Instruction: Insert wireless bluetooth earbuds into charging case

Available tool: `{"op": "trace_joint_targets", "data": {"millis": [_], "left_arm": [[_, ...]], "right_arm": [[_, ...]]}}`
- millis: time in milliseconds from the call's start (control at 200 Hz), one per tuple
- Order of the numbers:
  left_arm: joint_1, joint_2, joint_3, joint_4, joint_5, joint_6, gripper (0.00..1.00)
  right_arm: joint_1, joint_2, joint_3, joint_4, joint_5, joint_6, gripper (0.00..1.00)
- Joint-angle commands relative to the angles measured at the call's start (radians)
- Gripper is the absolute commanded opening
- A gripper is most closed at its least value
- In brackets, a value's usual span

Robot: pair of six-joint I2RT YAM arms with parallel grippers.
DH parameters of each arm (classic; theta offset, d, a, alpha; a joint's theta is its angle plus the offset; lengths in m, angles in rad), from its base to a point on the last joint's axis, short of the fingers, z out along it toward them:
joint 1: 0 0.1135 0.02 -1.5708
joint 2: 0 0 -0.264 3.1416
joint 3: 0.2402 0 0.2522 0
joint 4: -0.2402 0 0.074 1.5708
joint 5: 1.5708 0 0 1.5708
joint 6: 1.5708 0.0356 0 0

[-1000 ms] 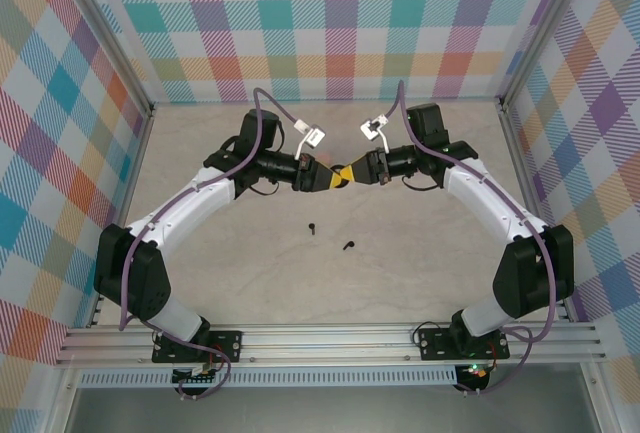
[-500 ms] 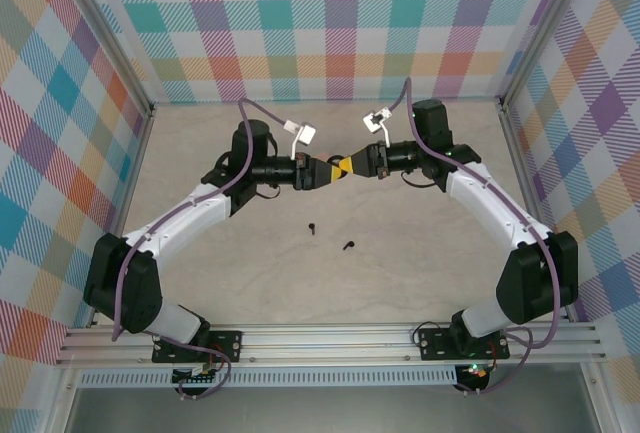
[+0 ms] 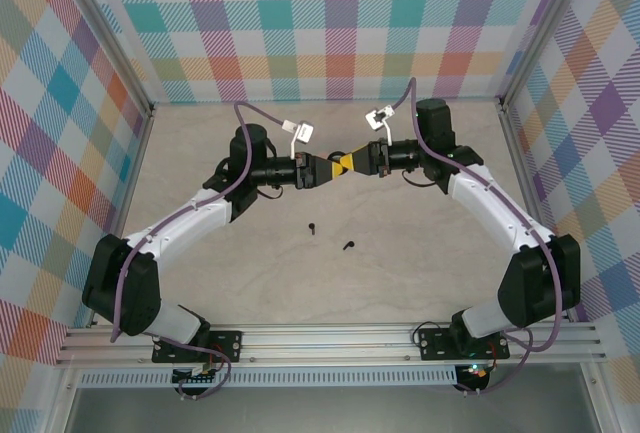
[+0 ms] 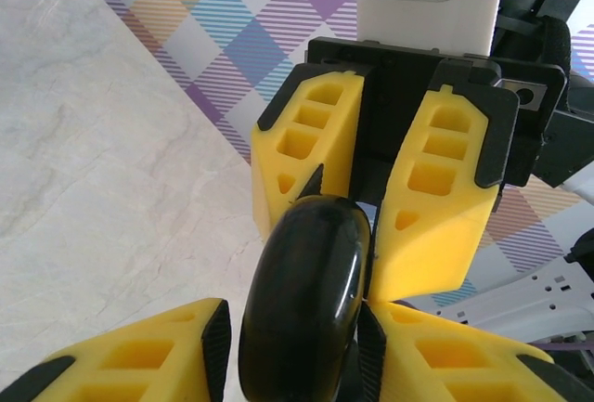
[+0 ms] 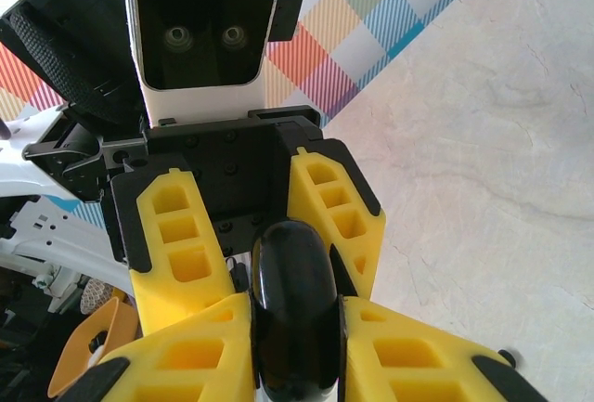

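Note:
A glossy black round charging case [image 4: 302, 300] hangs above the middle of the table, held by my right gripper only. My left gripper [image 4: 295, 320] is partly open around its near edge, and the yellow fingers [image 4: 436, 198] of the other gripper flank its far edge. In the right wrist view my right gripper [image 5: 295, 309] clamps the same case [image 5: 292, 267] tightly. From above, the left gripper [image 3: 329, 171] and the right gripper [image 3: 343, 164] meet tip to tip, and the case is hidden between them. Two tiny black earbuds [image 3: 313, 226] [image 3: 348, 246] lie on the table below them, apart from both grippers.
The pale marbled tabletop [image 3: 420, 253] is walled by checkered panels [image 3: 330, 23] at the back and both sides. A metal rail [image 3: 330, 338] carrying the arm bases runs along the near edge. White connector plugs [image 3: 301, 133] on purple cables stick up beside each wrist.
Both grippers, still meeting at the case, have drifted slightly towards the back wall. The left arm's elbow swung outward. The two earbuds on the table have not moved.

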Motion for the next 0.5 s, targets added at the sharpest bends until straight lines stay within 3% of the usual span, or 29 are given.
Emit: {"op": "trace_joint_targets", "data": {"millis": [0,245,495], "left_arm": [[-0.009,-0.033,0.008,0.079,-0.024,-0.015,0.39],[-0.014,-0.028,0.023,0.062,-0.021,-0.001,0.23],[-0.016,-0.027,0.068,-0.084,-0.043,0.12,0.22]], "right_arm": [[0.013,-0.029,-0.003,-0.076,-0.089,-0.064,0.26],[0.015,-0.036,0.01,-0.163,-0.088,-0.133,0.3],[0.015,-0.067,0.011,-0.215,0.032,-0.156,0.41]]}}
